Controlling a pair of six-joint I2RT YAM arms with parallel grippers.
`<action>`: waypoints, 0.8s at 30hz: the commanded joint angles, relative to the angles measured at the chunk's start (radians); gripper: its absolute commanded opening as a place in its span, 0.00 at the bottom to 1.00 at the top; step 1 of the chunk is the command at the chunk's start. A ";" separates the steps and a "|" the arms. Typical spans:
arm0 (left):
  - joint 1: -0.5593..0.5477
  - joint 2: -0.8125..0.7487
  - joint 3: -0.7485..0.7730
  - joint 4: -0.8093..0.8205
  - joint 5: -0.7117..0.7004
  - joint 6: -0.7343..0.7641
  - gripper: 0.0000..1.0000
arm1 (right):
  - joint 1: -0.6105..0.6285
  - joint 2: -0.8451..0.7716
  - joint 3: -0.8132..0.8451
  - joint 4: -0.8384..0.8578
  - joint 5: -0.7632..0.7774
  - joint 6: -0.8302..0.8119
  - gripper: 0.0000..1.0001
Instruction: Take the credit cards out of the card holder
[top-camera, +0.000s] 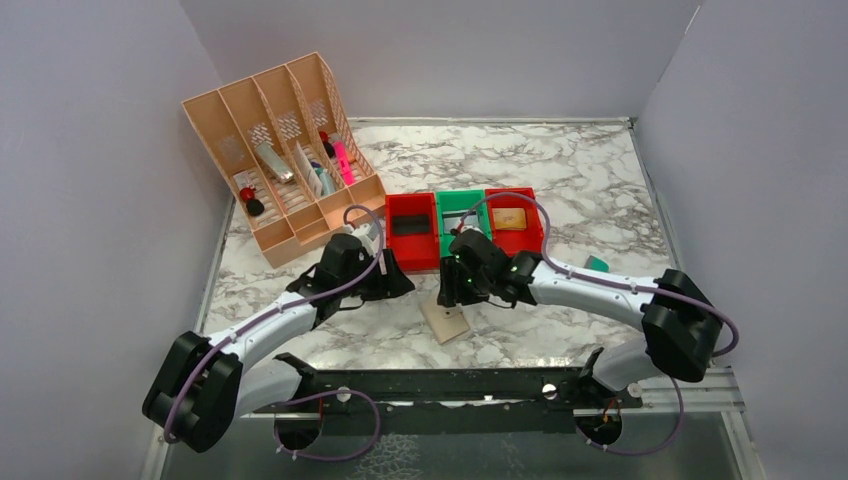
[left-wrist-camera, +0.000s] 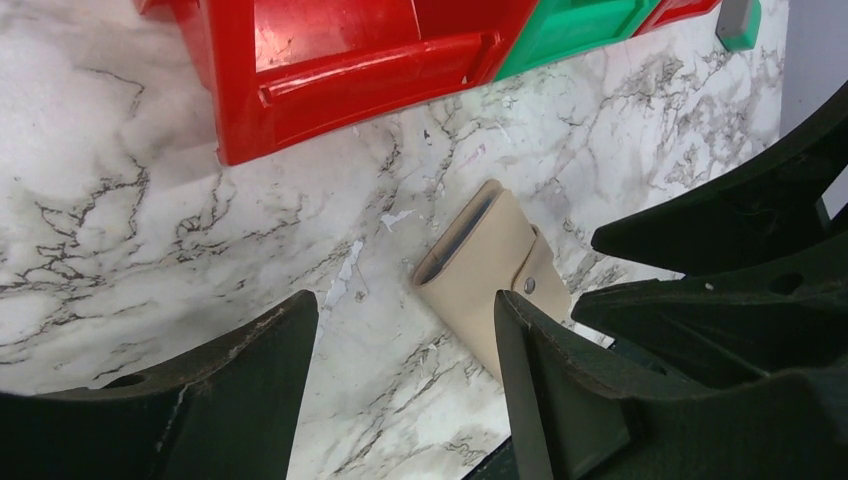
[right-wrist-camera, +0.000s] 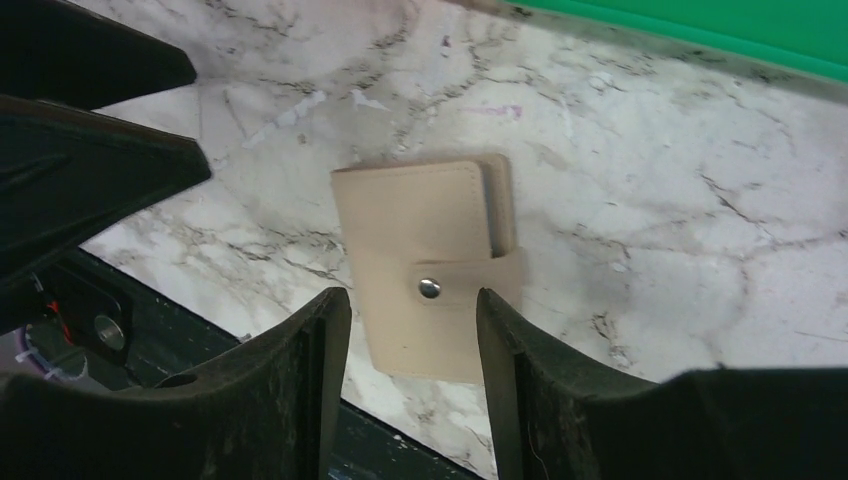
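- Card holder (top-camera: 447, 322) lies shut and snapped on the table (top-camera: 560, 180), near-centre, its long axis roughly near-far.
- Right gripper (right-wrist-camera: 412, 305) hovers directly over it, jaws parted and empty.
- Left gripper (left-wrist-camera: 405, 310), also parted and empty, sits just left of it; the right is nearer.

From above, the right hand (top-camera: 457, 287) covers the far end of the card holder (top-camera: 447, 325). In the left wrist view 1 finger (left-wrist-camera: 545, 385) hides its near corner, and the upper edge cuts the red bin (left-wrist-camera: 350, 100). The card holder is shut, so its inside is hidden. Items in the peach organizer (top-camera: 262, 232) are too small to name.
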 joint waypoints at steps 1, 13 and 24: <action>-0.007 -0.036 -0.025 0.050 0.033 -0.017 0.68 | 0.064 0.056 0.100 -0.094 0.088 -0.029 0.54; -0.008 -0.080 -0.055 0.051 0.008 -0.030 0.64 | 0.119 0.211 0.113 -0.126 0.132 -0.021 0.51; -0.026 -0.066 -0.068 0.101 0.099 -0.006 0.58 | 0.119 0.288 0.115 -0.217 0.257 0.046 0.37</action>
